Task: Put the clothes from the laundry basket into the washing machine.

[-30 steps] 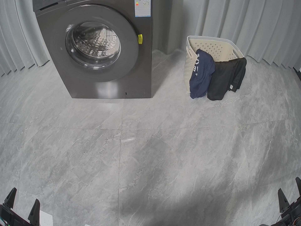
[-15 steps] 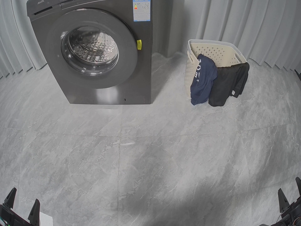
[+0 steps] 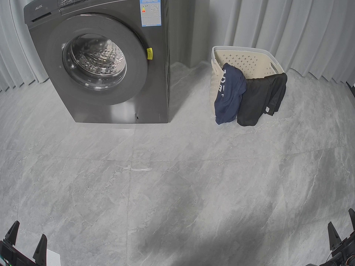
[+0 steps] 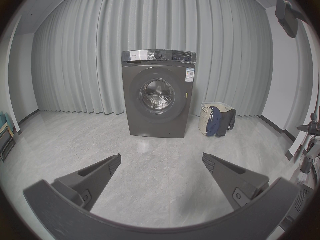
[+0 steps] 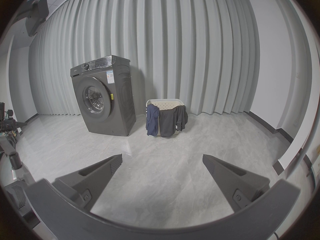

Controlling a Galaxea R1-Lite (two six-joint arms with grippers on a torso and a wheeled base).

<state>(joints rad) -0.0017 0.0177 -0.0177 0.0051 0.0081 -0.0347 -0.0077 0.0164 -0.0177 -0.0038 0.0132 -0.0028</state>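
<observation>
Head view: scene slides left, we swing toward laundry basket (image 3: 244, 49); navy shirt (image 3: 229, 93), black garment (image 3: 259, 98) untaken on rim; left gripper (image 4: 161, 155), right gripper (image 5: 162, 156) jaws wide, empty.

navy garment (image 3: 229, 95), black garment (image 3: 257, 100): over laundry basket (image 3: 244, 49) rim | washing machine (image 3: 149, 87): nearby

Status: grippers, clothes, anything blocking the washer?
Left gripper and right gripper open, empty. Navy garment and black garment draped over laundry basket rim, beside washing machine. Its door looks shut.
</observation>
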